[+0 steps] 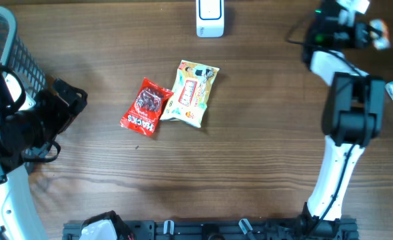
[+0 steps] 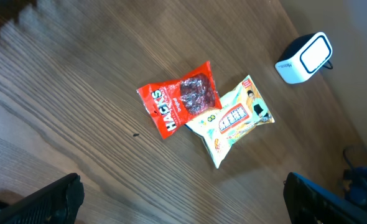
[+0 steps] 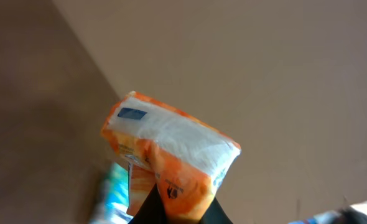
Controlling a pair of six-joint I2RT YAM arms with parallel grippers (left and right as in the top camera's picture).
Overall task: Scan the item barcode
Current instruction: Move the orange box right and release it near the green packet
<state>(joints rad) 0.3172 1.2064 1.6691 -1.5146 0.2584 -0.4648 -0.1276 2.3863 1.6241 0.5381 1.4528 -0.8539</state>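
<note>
Holding the orange-and-white packet [image 3: 171, 149] by its lower edge, the right gripper [image 3: 180, 214] is shut tight on it near the far right corner of the table [image 1: 263, 167], well apart from the scanner [image 1: 210, 17]. I judge it must carry the barcode there. The left gripper [image 2: 183, 202], wide open and empty, faces the red Hacks bag [image 2: 180, 102] and the yellow snack bag [image 2: 233, 121], which lie touching.

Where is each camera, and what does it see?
Overhead: above the table, facing down at red Hacks bag, yellow snack packet, white scanner; left arm, right arm show.
Left wrist: on its arm, looking down at those same three; open fingers show.
Right wrist: on its arm, showing shut fingers pinching an orange packet.
</note>
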